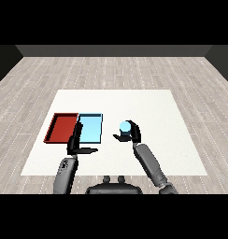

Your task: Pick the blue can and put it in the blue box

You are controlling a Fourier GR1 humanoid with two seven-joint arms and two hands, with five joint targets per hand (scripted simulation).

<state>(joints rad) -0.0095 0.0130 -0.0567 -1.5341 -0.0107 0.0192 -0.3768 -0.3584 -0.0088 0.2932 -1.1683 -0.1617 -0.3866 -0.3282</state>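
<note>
A light blue can (124, 126) stands upright in my right hand (133, 134), whose fingers and thumb curl round it, just right of the light blue tray (90, 128). Whether the can rests on the table or is lifted off it I cannot tell. My left hand (75, 141) is open, with straight fingers lying over the seam between the red tray (61, 127) and the blue tray and the thumb pointing right along the blue tray's near edge.
The two trays lie side by side at the left of the white table (148, 107), red on the left. Grey wood floor surrounds the table on all sides.
</note>
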